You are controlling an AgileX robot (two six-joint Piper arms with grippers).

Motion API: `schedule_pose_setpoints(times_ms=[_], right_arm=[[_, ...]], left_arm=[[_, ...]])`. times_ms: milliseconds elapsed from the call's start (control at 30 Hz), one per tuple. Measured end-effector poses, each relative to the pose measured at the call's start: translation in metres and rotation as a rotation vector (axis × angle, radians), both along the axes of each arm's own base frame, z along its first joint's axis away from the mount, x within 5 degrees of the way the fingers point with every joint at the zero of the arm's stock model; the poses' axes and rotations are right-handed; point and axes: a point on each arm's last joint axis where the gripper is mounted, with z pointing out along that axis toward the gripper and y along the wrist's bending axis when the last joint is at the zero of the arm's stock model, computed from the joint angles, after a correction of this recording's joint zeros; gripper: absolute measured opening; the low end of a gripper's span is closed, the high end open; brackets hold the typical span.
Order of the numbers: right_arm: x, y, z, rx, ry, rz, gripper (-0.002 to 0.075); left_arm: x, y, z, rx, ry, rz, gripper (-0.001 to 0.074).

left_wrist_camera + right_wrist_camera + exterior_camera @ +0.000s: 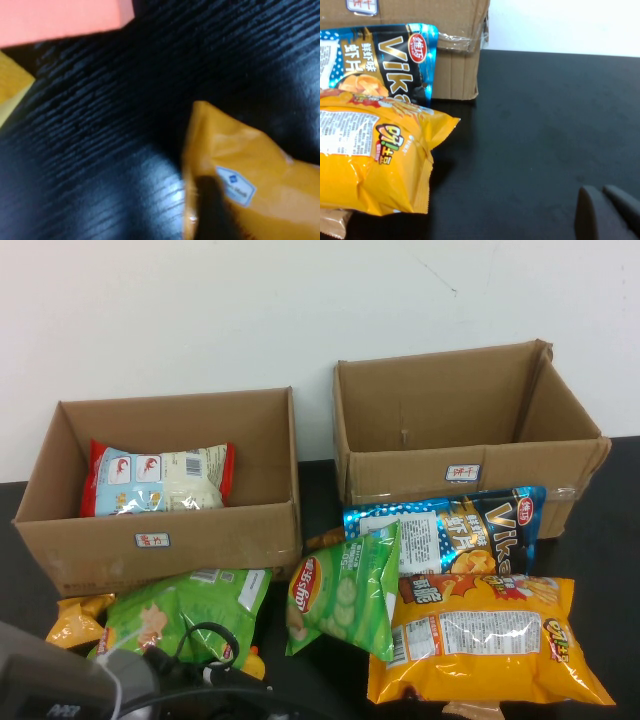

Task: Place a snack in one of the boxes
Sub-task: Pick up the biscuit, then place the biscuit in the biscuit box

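Two cardboard boxes stand at the back of the black desk: the left box holds a red, white and blue snack pack, while the right box shows only bare cardboard inside. Each box carries a small white sticker on its front wall, its print too small to read. Snacks crowd the desk in front of them: a green bag below the left box, a green Lay's bag in the middle, a blue-black bag lettered "Vika" leaning against the right box, and a large yellow bag overlapping its lower edge. A small orange pack lies at the far left. Open desk remains to the right of the yellow bag and the right box. The left gripper is only partly visible; its arm sits at the lower left of the high view, over an orange pack. The right gripper hovers over bare desk right of the yellow bag, fingertips close together, holding nothing.
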Motion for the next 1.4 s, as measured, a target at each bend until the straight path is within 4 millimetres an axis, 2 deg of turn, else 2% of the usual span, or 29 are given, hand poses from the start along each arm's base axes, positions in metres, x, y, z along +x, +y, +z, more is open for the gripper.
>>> schedule_pose_setpoints(times_ms=[67,100,200,267,367,433,533,600,767,867,967,1100,1167,1233,1300,1400], right_arm=[[0.0,0.0,0.0,0.0,0.0,0.0,-0.0001],[0.0,0.0,0.0,0.0,0.0,0.0,-0.0001],[0.0,0.0,0.0,0.0,0.0,0.0,-0.0001],[0.0,0.0,0.0,0.0,0.0,0.0,-0.0001],[0.0,0.0,0.0,0.0,0.0,0.0,-0.0001],[0.0,0.0,0.0,0.0,0.0,0.0,-0.0001],[0.0,0.0,0.0,0.0,0.0,0.0,-0.0001],[0.0,0.0,0.0,0.0,0.0,0.0,-0.0001],[0.0,0.0,0.0,0.0,0.0,0.0,-0.0001],[0.0,0.0,0.0,0.0,0.0,0.0,-0.0001],[0.0,0.0,0.0,0.0,0.0,0.0,-0.0001],[0.0,0.0,0.0,0.0,0.0,0.0,-0.0001],[0.0,0.0,0.0,0.0,0.0,0.0,-0.0001],[0.0,0.0,0.0,0.0,0.0,0.0,-0.0001],[0.0,0.0,0.0,0.0,0.0,0.0,-0.0001],[0.0,0.0,0.0,0.0,0.0,0.0,-0.0001]], left_arm=[[0.0,0.0,0.0,-0.003,-0.004,0.0,0.0298],[0.0,0.0,0.001,-0.005,-0.006,0.0,0.0272],[0.003,-0.005,0.012,-0.008,-0.007,-0.007,0.0271],[0.006,-0.013,0.028,-0.008,-0.018,-0.04,0.0271],[0.019,-0.03,0.069,-0.033,-0.092,-0.108,0.027],[0.035,-0.044,0.103,-0.068,-0.178,-0.153,0.027],[0.064,-0.065,0.154,-0.121,-0.39,-0.242,0.0268],[0.083,-0.074,0.181,-0.153,-0.543,-0.285,0.0268],[0.14,-0.091,0.219,-0.312,-0.897,-0.293,0.0268],[0.176,-0.098,0.22,-0.42,-0.997,-0.234,0.0268],[0.21,-0.106,0.2,-0.456,-1.001,-0.167,0.029],[0.247,-0.119,0.174,-0.471,-0.999,-0.115,0.0503],[0.259,-0.122,0.161,-0.453,-0.975,-0.085,0.0587],[0.266,-0.121,0.151,-0.399,-0.927,-0.047,0.0632],[0.265,-0.117,0.148,-0.328,-0.872,-0.019,0.0645],[0.252,-0.113,0.165,-0.214,-0.813,-0.01,0.0629]])
